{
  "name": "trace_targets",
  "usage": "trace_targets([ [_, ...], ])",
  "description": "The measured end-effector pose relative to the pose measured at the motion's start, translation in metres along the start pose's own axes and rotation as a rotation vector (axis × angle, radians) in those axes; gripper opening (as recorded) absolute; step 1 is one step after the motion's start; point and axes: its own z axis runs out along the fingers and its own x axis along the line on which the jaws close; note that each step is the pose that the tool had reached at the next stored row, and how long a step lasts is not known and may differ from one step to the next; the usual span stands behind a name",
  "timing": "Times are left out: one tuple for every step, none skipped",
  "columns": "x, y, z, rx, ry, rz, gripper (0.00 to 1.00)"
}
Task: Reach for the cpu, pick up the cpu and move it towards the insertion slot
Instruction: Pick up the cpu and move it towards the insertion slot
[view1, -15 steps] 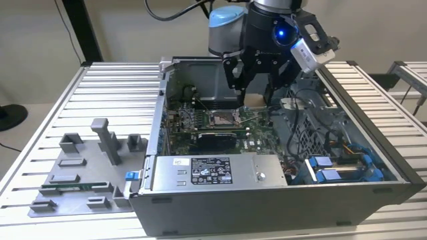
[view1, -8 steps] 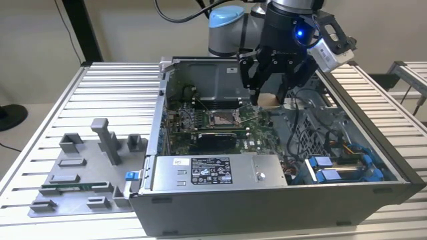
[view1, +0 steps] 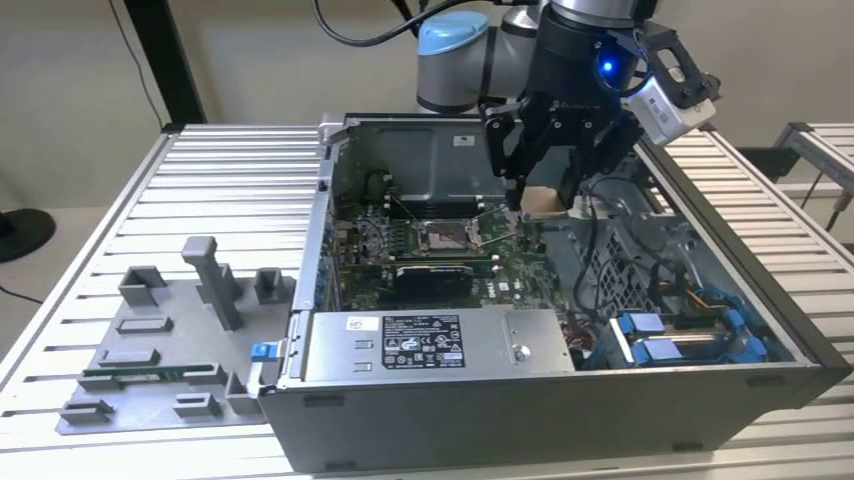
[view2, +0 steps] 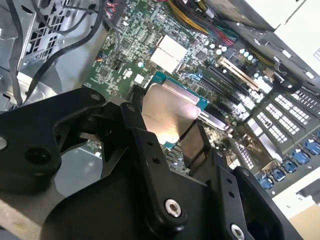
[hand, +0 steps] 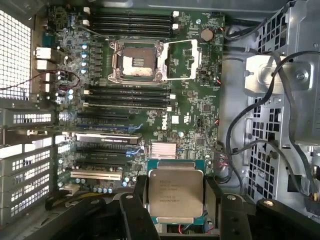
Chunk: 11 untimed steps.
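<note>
We are gripping the cpu (hand: 176, 193) between the jaws of our gripper (hand: 176, 200), clamped on two opposite edges. It is hanging above the green board inside the open case (view1: 747, 330), well apart from the insertion slot (hand: 136, 61). Being square, it is showing no long axis; its silvery top is facing the first wrist view.

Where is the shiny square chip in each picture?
Exterior view: the small flat silvery-white square cpu sits between the black claw fingers, above the open grey computer case.
First wrist view: the cpu is held by the claw, away from the square silver-framed insertion slot.
Second wrist view: the cpu is gripped over the green circuit board.
Shared landmark: the circuit board.
</note>
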Motion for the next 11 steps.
trace_targets([
  [0.0000,0.0002,0.0001,0.0000,0.0000,0.000,0.00],
  [-0.0001,0.0005,0.0001,0.0000,0.0000,0.000,0.00],
  [-0.0002,0.0009,0.0002,0.0000,0.0000,0.000,0.00],
  [-0.0003,0.0014,0.0002,0.0001,0.0000,0.000,0.00],
  [-0.0003,0.0021,0.0003,0.0001,0.0000,0.000,0.00],
  [-0.0003,0.0030,0.0004,0.0001,0.0000,0.000,0.00],
  [-0.0004,0.0038,0.0005,0.0001,0.0000,0.000,0.00],
  [-0.0005,0.0045,0.0005,0.0001,0.0000,0.000,0.00],
  [-0.0006,0.0052,0.0006,0.0000,0.0000,0.000,0.00],
  [-0.0007,0.0058,0.0007,0.0001,0.0000,0.000,0.00],
  [-0.0008,0.0063,0.0007,0.0001,0.0000,0.000,0.00],
])
